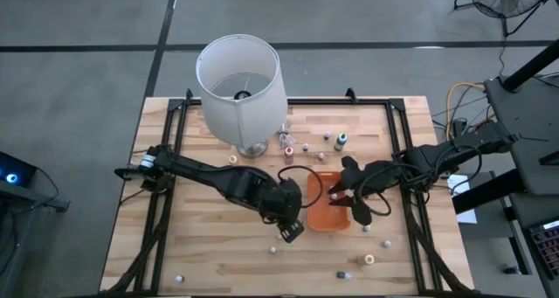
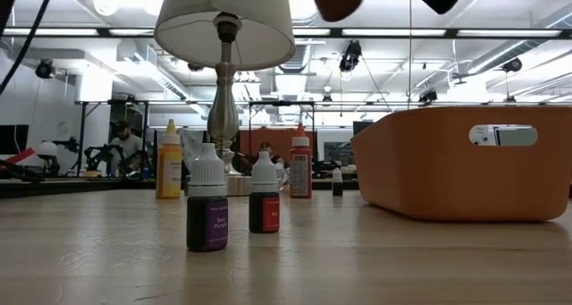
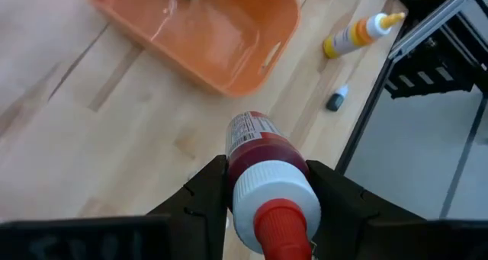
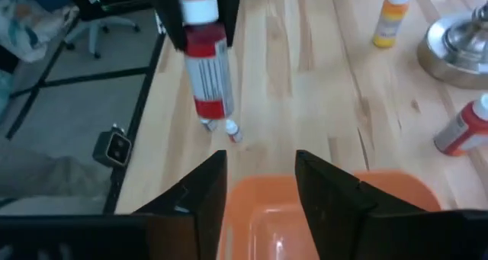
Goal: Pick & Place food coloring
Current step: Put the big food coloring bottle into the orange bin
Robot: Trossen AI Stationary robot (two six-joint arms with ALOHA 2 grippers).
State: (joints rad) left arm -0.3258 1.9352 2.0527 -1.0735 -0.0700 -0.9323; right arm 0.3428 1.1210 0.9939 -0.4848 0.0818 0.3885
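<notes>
Gripping red bottle (image 3: 263, 168) | left fingers (image 3: 206, 195) | beside orange tray (image 3: 229, 46)

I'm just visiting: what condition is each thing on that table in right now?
Red bottle: held off the table in the left gripper, cap on.
Right gripper: jaws open, empty, over the orange tray.
Orange tray: upright, one small bottle inside.
Lamp: upright.
Purple bottle: standing, capped.
Yellow bottle: standing upright.

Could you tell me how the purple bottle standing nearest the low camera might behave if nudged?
The purple bottle is tall on a narrow base, so it would probably tip. Being round, it would likely roll afterwards. It looks small, so presumably light.
</notes>
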